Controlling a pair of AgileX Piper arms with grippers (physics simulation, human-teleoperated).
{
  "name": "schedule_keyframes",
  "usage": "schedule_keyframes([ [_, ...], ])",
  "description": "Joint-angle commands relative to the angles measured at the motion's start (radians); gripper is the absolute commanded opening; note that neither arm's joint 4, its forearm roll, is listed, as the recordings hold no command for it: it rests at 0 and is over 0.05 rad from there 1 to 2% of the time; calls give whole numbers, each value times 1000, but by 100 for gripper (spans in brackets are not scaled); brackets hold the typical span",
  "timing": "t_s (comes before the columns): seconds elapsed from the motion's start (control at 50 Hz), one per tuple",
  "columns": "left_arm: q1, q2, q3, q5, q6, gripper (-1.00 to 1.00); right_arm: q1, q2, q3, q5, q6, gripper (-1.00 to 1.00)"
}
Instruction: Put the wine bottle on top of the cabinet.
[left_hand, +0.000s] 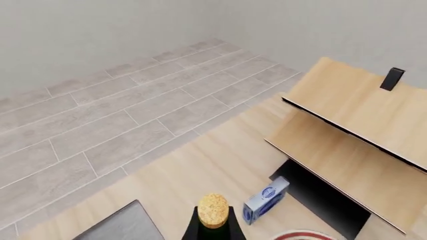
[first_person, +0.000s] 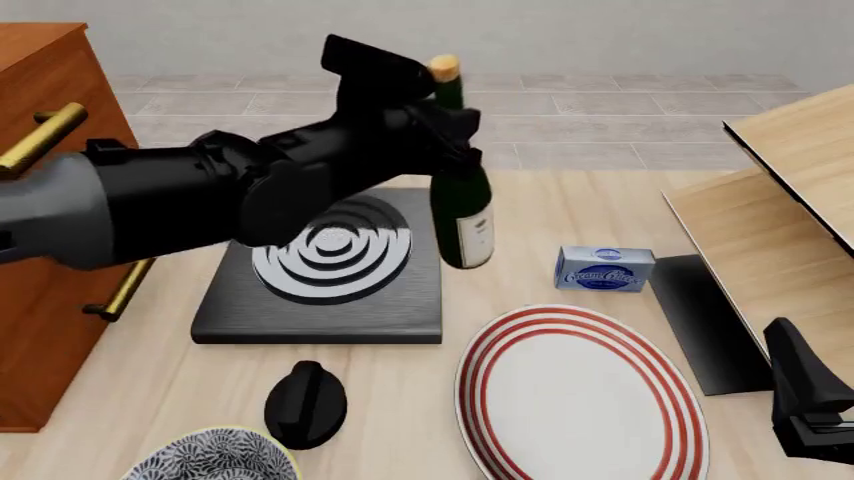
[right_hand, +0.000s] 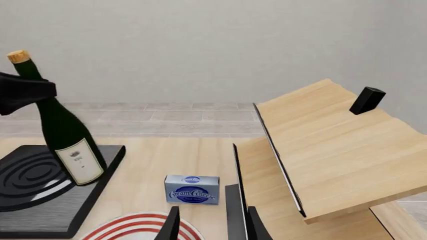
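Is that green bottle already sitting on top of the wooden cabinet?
No, the bottle is gripped at its neck by the left gripper over the table, tilted, to the right of the cabinet.

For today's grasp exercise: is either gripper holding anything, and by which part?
The left gripper holds the bottle by its neck, just below the cap. The right gripper is open and holds nothing.

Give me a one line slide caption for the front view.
Left gripper holds the tilted wine bottle by its neck beside the black burner plate, cabinet at far left.
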Motion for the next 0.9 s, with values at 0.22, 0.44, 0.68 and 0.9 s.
schedule_keyframes([
  [0.22, -7, -102, 93, -16, 22, -100, 0, 0, 0, 0, 0, 100],
  [0.44, 16, -175, 165, -26, 41, -100, 0, 0, 0, 0, 0, 100],
  [0.68, 44, -288, 271, -49, 22, -100, 0, 0, 0, 0, 0, 100],
  [0.9, 73, -363, 328, -42, 32, -100, 0, 0, 0, 0, 0, 100],
])
